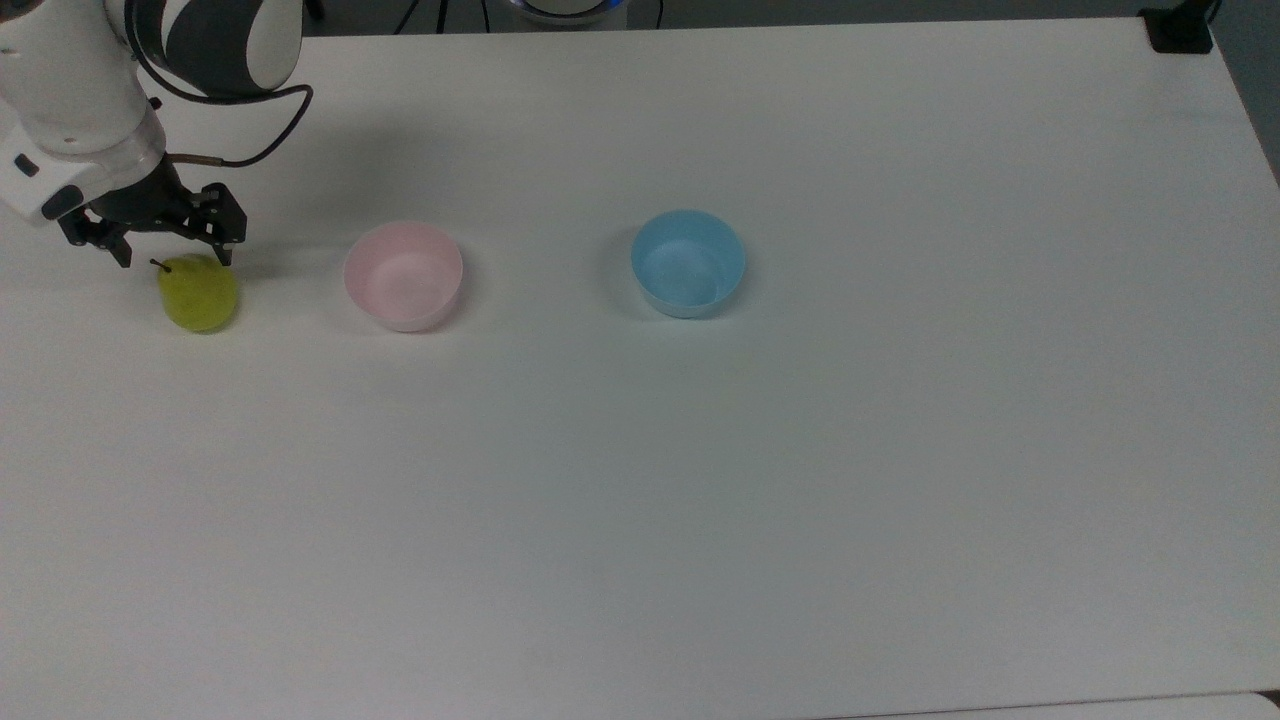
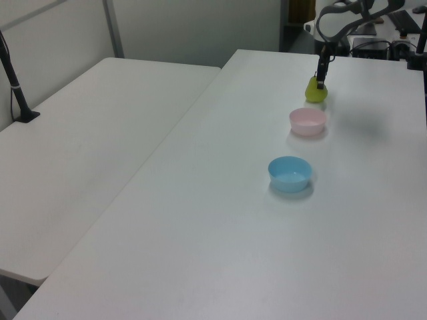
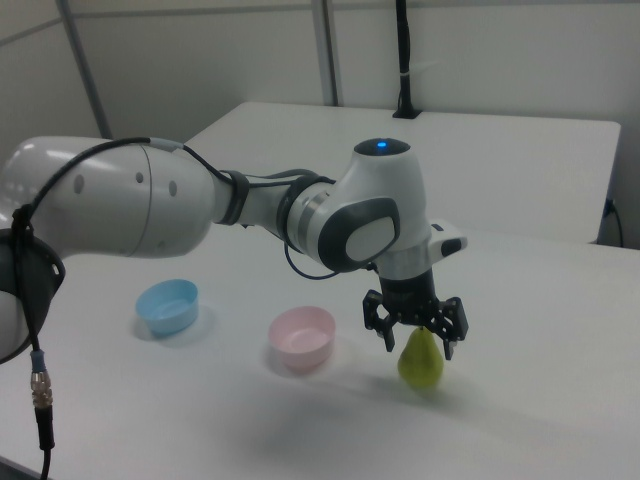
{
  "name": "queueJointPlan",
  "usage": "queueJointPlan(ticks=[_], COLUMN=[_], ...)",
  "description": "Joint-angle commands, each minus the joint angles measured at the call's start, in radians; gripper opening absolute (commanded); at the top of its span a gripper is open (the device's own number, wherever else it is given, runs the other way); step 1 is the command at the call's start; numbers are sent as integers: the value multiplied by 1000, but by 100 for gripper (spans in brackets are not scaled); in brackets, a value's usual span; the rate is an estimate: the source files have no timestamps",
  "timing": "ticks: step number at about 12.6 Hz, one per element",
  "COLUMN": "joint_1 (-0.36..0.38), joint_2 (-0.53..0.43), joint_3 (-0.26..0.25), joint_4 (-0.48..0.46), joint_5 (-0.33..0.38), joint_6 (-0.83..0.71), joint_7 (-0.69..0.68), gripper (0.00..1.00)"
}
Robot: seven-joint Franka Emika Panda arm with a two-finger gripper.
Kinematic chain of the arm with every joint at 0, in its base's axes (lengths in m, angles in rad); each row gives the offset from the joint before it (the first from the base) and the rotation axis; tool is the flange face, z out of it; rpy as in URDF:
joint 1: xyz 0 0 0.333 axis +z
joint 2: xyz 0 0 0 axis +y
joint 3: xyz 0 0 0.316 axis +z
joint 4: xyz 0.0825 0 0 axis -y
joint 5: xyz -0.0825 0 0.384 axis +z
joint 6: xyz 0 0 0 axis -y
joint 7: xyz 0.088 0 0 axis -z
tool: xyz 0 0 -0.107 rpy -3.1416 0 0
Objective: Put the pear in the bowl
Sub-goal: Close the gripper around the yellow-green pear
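Note:
The yellow-green pear (image 1: 198, 293) stands upright on the white table (image 1: 700, 480), at the top view's left. My gripper (image 1: 176, 260) hangs open just over it, one finger on either side of the stem and upper part. In the right view the open gripper (image 3: 420, 347) straddles the top of the pear (image 3: 421, 362), and I cannot tell whether the fingers touch it. The pale pink bowl (image 1: 403, 276) sits empty a short way to the top view's right of the pear. In the left view the pear (image 2: 315, 92) lies beyond the pink bowl (image 2: 307, 121).
An empty light blue bowl (image 1: 688, 263) stands further to the top view's right of the pink one. A black mount (image 1: 1180, 30) sits at the table's far right corner. In the left view a second white table (image 2: 100, 133) with a black post (image 2: 13, 73) adjoins.

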Motion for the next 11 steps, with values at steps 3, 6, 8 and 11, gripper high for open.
queueJointPlan(ticks=[3, 6, 8, 11], joint_1=[7, 7, 7, 15], joint_2=[44, 44, 37, 0], joint_3=[3, 4, 3, 3], joint_4=[-14, -15, -15, -15], joint_5=[8, 8, 8, 8], joint_6=[83, 88, 78, 30], joint_7=[-25, -26, -26, 10], gripper=[85, 43, 36, 36])
